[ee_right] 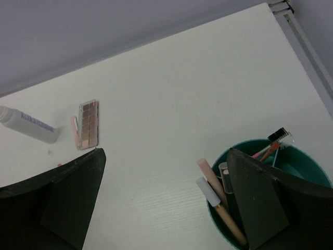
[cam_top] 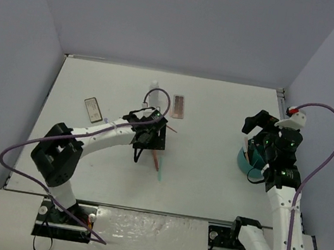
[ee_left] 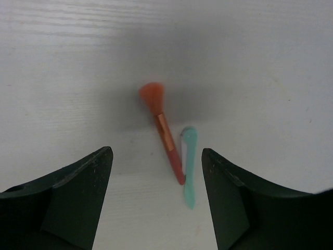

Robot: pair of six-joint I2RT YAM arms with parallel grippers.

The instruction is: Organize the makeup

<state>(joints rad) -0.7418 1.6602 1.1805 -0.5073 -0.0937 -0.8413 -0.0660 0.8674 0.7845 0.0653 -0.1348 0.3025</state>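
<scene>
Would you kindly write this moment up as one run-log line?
left hand: open, over pink brush and teal stick | right hand: open, near teal tub | bottle, palette: on table

1. A round teal tub (cam_top: 242,158) stood near the table's right edge, only partly visible from above. The right wrist view showed its curved rim (ee_right: 306,156) and a teal inside.
2. The white table (cam_top: 221,108) showed a faint grain up close.
3. Plain grey-blue walls (cam_top: 185,19) closed in the back and both sides.
4. A pale metal rail (ee_right: 307,47) ran along the table's right edge to the far corner.
</scene>
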